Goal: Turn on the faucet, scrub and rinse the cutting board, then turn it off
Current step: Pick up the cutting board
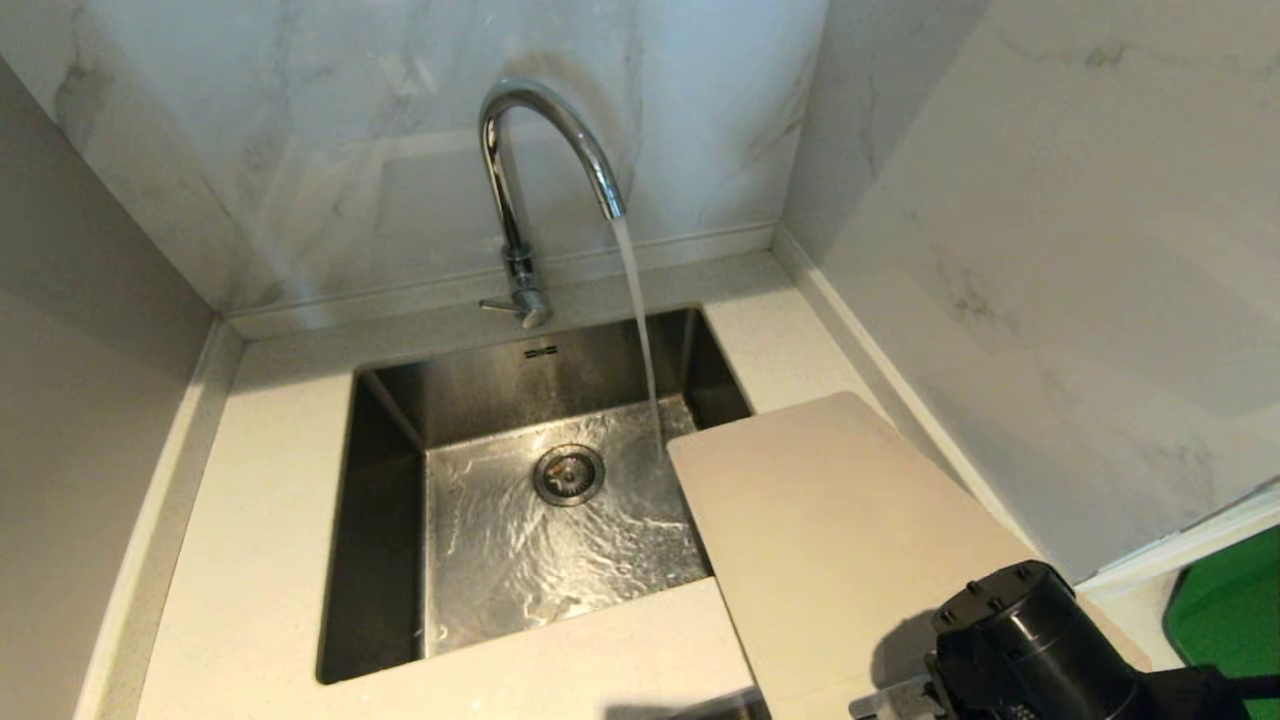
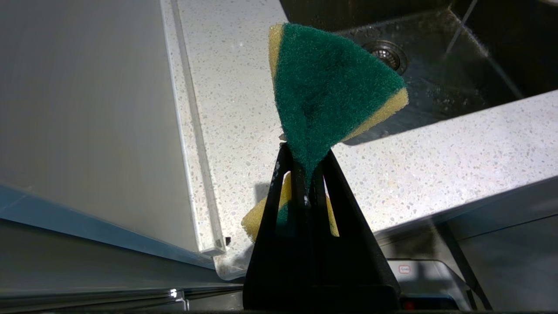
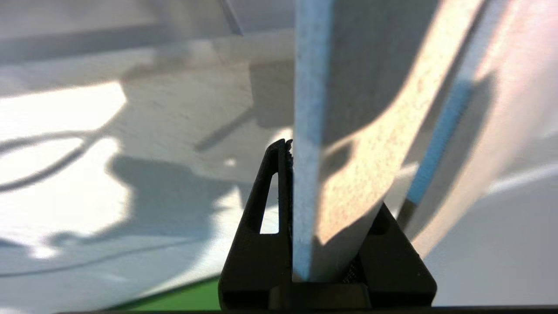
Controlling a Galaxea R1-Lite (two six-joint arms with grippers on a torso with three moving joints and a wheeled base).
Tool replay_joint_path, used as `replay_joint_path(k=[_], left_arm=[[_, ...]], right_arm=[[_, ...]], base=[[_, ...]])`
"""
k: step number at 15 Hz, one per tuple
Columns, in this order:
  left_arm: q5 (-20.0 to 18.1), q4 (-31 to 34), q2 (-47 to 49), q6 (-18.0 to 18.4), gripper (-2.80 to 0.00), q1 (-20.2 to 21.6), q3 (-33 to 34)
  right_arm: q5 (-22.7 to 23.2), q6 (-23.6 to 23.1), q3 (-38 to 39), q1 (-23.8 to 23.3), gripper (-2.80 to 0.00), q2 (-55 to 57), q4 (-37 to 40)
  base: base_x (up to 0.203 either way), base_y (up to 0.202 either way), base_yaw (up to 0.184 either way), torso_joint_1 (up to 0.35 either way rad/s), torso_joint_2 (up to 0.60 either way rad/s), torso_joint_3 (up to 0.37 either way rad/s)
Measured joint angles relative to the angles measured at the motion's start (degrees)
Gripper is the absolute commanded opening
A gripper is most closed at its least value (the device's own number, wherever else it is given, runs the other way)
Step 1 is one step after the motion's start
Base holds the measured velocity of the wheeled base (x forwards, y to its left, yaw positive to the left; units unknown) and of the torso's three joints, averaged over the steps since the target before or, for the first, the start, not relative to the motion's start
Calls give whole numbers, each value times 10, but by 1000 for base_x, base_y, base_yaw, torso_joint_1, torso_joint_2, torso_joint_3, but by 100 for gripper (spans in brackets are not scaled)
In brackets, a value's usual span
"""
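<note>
The right gripper (image 3: 301, 183) was clamped on the near edge of the stiff, thin cutting board (image 1: 840, 540) (likely slippery once wet), which lay right of the sink (image 1: 380, 480), its far corner jutting over the basin.

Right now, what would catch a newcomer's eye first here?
Water streams from the faucet into the sink. The right gripper clamps the board by its edge, its far corner over the sink's right rim. The left gripper pinches a sponge above the counter.

Speckled white countertop (image 1: 260, 520) around the steel sink (image 1: 380, 520), cutting board (image 1: 830, 540) over its right edge.
</note>
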Motion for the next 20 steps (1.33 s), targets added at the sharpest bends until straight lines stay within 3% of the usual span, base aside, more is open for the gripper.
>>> replay_joint_path(k=[7,16,20], left_arm=[[0,0,0,0,-280,0,0],[0,0,0,0,-280,0,0],[0,0,0,0,-280,0,0]], right_arm=[[-16,-60,-8,0,-280,-65,-5],[-34,-138,5,-8,-280,-83,-136],[-33,-158,13,-16,-280,-88,-150]], base=[[0,0,0,0,0,0],[0,0,0,0,0,0],[0,0,0,0,0,0]])
